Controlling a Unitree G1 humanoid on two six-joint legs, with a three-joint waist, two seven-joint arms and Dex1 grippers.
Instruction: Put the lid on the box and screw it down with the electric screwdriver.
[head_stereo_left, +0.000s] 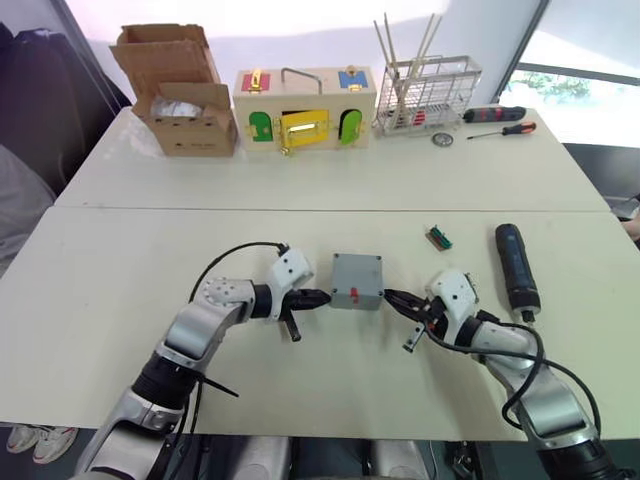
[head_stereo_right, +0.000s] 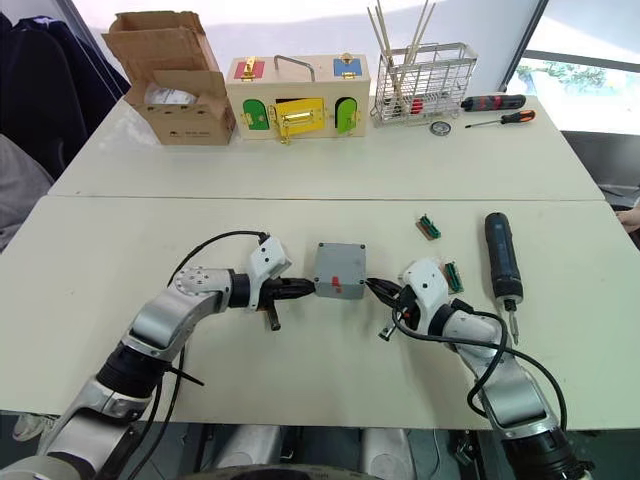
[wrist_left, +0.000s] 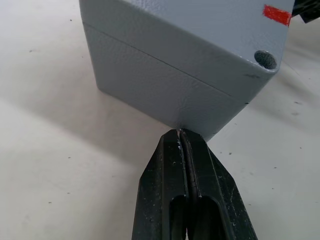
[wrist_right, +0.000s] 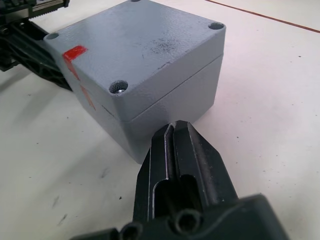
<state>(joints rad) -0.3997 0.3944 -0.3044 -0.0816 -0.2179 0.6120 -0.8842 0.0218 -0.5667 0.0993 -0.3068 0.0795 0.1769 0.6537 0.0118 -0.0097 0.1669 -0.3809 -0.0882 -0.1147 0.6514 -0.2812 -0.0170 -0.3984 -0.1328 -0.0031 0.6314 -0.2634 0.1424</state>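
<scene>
The grey box (head_stereo_left: 357, 281) stands mid-table with the lid (wrist_right: 135, 55) sitting on top of it; a seam runs between them, and a red mark crosses the lid's edge. Screw holes show in the lid's corners. My left gripper (head_stereo_left: 318, 298) is shut, its tips touching the box's left side at a lower corner (wrist_left: 181, 132). My right gripper (head_stereo_left: 393, 297) is also shut, with its tips against the box's right side (wrist_right: 172, 127). The black electric screwdriver (head_stereo_left: 515, 266) lies on the table to the right of my right arm, bit pointing toward me.
A small green part (head_stereo_left: 439, 237) lies behind my right gripper. On the far table stand a cardboard carton (head_stereo_left: 180, 95), a wooden latch box (head_stereo_left: 305, 107) and a wire basket (head_stereo_left: 428, 95), with two manual screwdrivers (head_stereo_left: 495, 115) beside it.
</scene>
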